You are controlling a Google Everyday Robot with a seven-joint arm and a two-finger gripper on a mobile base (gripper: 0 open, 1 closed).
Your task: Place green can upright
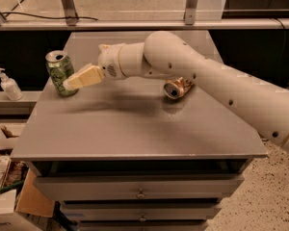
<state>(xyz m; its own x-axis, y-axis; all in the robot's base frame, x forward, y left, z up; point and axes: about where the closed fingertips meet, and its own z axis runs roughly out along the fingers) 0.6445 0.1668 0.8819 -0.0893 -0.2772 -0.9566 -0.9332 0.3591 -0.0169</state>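
**Drawers** [140, 194]: below the gripper and nearer than it, closed.

**Table** [135, 134]: grey top. The gripper works over its left side.

**Gripper** [73, 82]: held low and reaching leftward from the arm [192, 76]. Its tip lies against the lower right flank of the green can. It is open, not clamped on the can.

**Green can** [60, 71]: at the gripper's tip, on its left. It stands on its base with the silver top up and leans little if at all. It is close to the table's left edge.

**Bottle** [7, 83]: further left of the gripper, off the table on a lower ledge.

**Orange can** [176, 88]: well to the gripper's right, lying on its side beneath the arm and apart from the green can.

**Rail** [135, 24]: beyond the gripper, across the table's far end.

**Assessment:** The can appears set on end, so the step in hand is judged to be the close of placement: retreat.

**Next move:** The gripper should draw back to the right or upward, away from the can. With the can so near the edge, any leftward nudge risks tipping it or pushing it off.
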